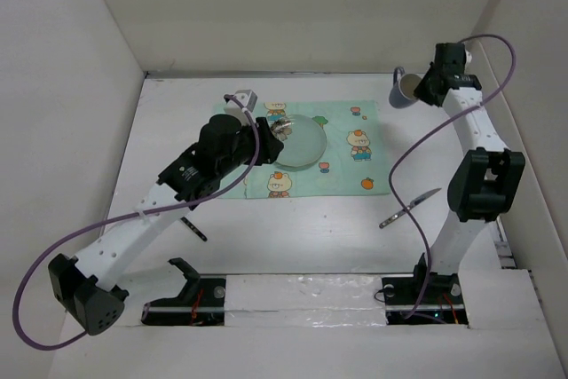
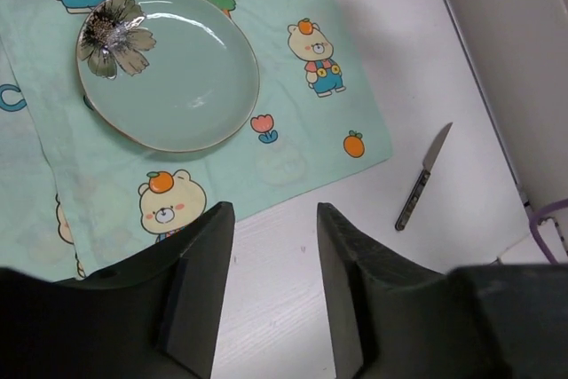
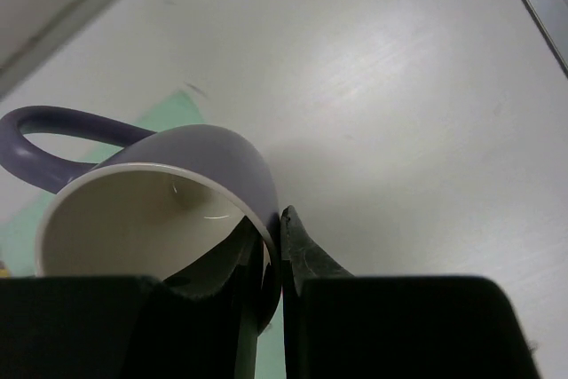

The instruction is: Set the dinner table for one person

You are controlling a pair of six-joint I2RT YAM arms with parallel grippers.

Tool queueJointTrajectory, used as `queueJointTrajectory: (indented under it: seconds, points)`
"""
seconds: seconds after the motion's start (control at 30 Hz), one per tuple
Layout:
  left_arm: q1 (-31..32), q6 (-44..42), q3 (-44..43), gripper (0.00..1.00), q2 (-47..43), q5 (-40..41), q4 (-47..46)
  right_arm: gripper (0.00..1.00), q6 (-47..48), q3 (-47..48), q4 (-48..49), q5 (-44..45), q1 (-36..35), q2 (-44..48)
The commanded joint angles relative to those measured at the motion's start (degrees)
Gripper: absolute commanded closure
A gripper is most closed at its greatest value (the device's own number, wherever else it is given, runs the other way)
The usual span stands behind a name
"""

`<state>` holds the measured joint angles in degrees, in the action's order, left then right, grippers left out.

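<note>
Overhead, worktop: broad, white and rigid. It spreads under both my arms and bears the green mat. The plate sits on the mat and the knife lies off its right edge.
Overhead, mug: held up near the far right corner, tipped sideways.
Left wrist, left fingers: spread apart and holding nothing, above the mat's near edge.
Left wrist, plate: glazed and shallow. I judge it slippery and breakable, best pinched at the rim. It holds nothing but a silvery flower shape; whether that is an object or glaze, I cannot tell.
Right wrist, right fingers: clamped on the mug's wall, one inside and one outside.
Right wrist, mug: likely ceramic, so stiff, weighty and easily chipped. This rim hold could let it twist. The inside is cream and empty.
</note>
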<state>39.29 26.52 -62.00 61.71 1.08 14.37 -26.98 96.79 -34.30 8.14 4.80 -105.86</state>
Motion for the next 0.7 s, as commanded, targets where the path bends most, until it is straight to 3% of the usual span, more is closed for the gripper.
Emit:
queueJointTrajectory:
  seconds: [0.0, 0.13, 0.33, 0.67]
  points:
    - [-0.09, -2.00, -3.13, 0.59, 0.51, -0.73, -2.94, 1.00, 1.41, 9.09, 0.73, 0.56, -4.35, -2.06]
    - [-0.09, -3.05, -3.39, 0.50, 0.77, -1.79, -4.61, 1.00, 1.49, 15.07, -2.16, 0.82, -7.60, -7.15]
    - [-0.09, -5.16, -4.27, 0.48, 3.14, -2.22, -4.44, 1.00, 0.09, 25.16, -6.02, 1.87, -10.86, -14.71]
    - [-0.09, -6.57, -4.54, 0.48, 3.94, -2.40, -4.44, 1.00, 0.35, 31.26, -9.64, 4.69, -12.53, -22.90]
